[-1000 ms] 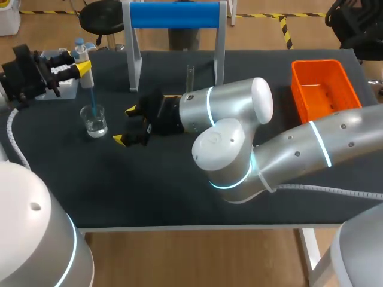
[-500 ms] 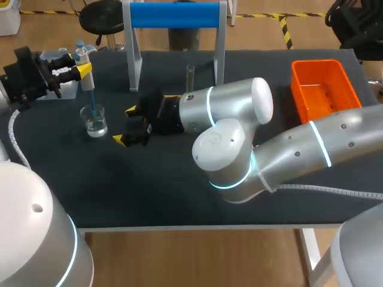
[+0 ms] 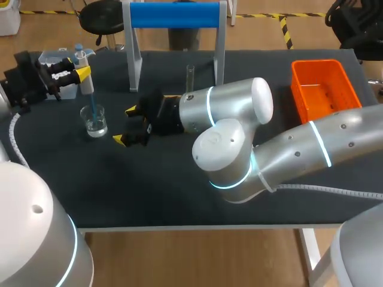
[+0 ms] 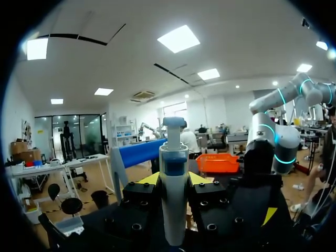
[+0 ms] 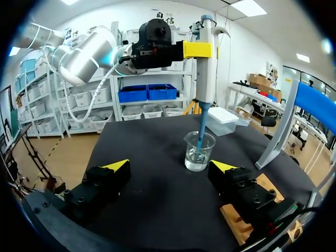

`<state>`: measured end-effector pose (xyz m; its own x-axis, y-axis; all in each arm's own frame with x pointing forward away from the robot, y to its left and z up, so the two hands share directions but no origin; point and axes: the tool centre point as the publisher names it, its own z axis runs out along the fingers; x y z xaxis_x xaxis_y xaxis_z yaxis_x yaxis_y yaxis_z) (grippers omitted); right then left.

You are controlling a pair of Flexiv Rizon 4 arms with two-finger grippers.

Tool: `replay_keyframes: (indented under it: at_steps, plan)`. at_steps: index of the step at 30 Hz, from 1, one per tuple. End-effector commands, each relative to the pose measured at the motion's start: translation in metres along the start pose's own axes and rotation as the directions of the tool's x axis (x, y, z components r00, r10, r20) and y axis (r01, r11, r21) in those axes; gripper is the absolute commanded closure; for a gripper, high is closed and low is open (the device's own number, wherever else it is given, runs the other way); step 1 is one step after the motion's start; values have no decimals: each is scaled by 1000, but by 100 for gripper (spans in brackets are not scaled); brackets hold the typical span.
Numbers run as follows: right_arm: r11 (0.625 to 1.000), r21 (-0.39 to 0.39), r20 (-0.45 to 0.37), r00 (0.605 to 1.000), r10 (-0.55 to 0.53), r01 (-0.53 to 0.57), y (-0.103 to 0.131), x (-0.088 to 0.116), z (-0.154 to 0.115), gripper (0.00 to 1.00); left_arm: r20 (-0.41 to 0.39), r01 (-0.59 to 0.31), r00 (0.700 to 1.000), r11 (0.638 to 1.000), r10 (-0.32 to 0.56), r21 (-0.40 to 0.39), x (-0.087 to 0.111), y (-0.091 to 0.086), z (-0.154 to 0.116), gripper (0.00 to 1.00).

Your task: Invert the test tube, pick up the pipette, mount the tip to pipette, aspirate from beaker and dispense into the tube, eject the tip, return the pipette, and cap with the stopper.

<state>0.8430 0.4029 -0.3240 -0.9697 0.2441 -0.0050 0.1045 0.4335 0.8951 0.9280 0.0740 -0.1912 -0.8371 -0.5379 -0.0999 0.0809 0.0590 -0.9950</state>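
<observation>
The left gripper (image 3: pixel 76 73) is pinching the pipette (image 3: pixel 87 81) upright near the table's (image 3: pixel 179 191) back-left corner, its blue tip (image 3: pixel 93 107) dipping into the beaker (image 3: pixel 94 122) to aspirate; the right gripper (image 3: pixel 125 125) is hovering spread, empty, beside the beaker

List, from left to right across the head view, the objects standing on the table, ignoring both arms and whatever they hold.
clear box → beaker → test tube → orange basket
</observation>
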Motion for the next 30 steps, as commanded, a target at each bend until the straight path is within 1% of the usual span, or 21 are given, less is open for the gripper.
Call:
replay_keyframes:
  at_steps: [1, 16, 30]
  plan:
    - [1000, 4, -2, 1000, 0, 0, 1, 0, 0, 0, -5, 2, 1000, 1000, -2, 1, -2, 2, 0, 100]
    - [1000, 4, -2, 1000, 0, 0, 1, 0, 0, 0, 0, 5, 1000, 1000, -5, -11, -2, 2, -1, 100]
    - [1000, 4, -2, 1000, 0, 0, 1, 0, 0, 0, 2, 11, 1000, 1000, -11, -5, -2, 2, -2, 100]
